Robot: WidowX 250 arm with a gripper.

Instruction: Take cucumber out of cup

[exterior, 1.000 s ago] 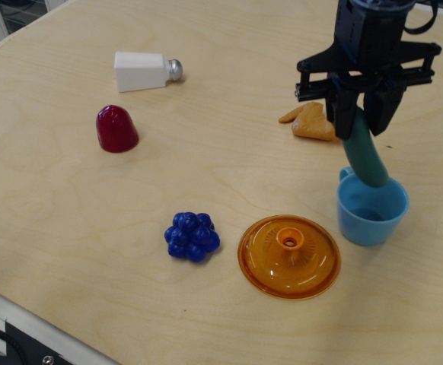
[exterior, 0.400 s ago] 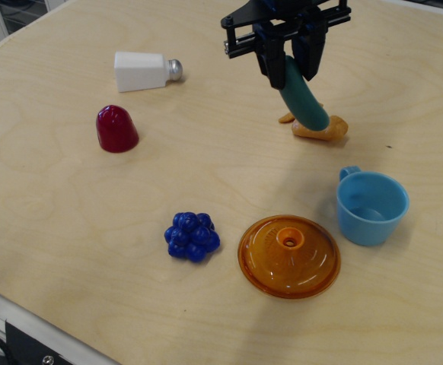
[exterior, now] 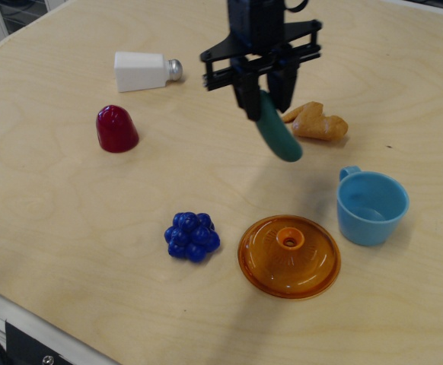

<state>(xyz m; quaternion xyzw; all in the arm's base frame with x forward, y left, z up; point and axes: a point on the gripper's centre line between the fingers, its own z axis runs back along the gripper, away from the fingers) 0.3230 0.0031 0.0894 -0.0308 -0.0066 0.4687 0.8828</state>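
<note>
My black gripper (exterior: 266, 93) is shut on the top end of the teal-green cucumber (exterior: 278, 138). The cucumber hangs tilted down to the right, in the air above the wooden table, left of the orange food piece. The light blue cup (exterior: 372, 206) stands upright at the right with its loop handle at the back left. Nothing shows inside it. The cucumber is well clear of the cup, up and to the left of it.
An orange domed lid (exterior: 289, 255) lies left of the cup. A blue berry cluster (exterior: 192, 236) lies left of the lid. A dark red dome (exterior: 116, 128), a white salt shaker (exterior: 145, 71) on its side and an orange food piece (exterior: 317, 122) lie further back.
The gripper has lifted the cucumber out of the cup and carried it left across the table, then a little lower. The cup stays in place.
</note>
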